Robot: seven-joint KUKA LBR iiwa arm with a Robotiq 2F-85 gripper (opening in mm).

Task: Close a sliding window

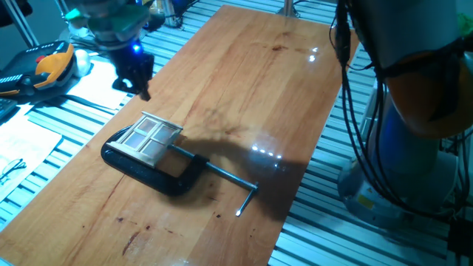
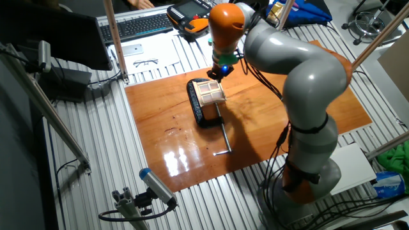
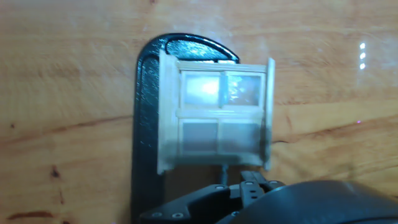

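The sliding window point(image 1: 151, 138) is a small pale wood frame with crossbars and cloudy panes, held in a black C-clamp point(image 1: 148, 171) on the wooden table point(image 1: 251, 81). It also shows in the other fixed view point(image 2: 209, 91) and fills the middle of the hand view point(image 3: 214, 115). My gripper point(image 1: 142, 87) hangs above the table just beyond the window's far side, apart from it. Its dark fingers look closed together and hold nothing. In the hand view the gripper point(image 3: 252, 185) shows at the bottom edge, next to the window's lower rail.
The clamp's steel screw rod point(image 1: 229, 177) sticks out towards the table's near right edge. An orange and black device point(image 1: 52, 63) and papers point(image 1: 29, 140) lie left of the table. A keyboard point(image 2: 137, 25) lies behind. The arm's base and cables point(image 1: 362, 133) stand at the right.
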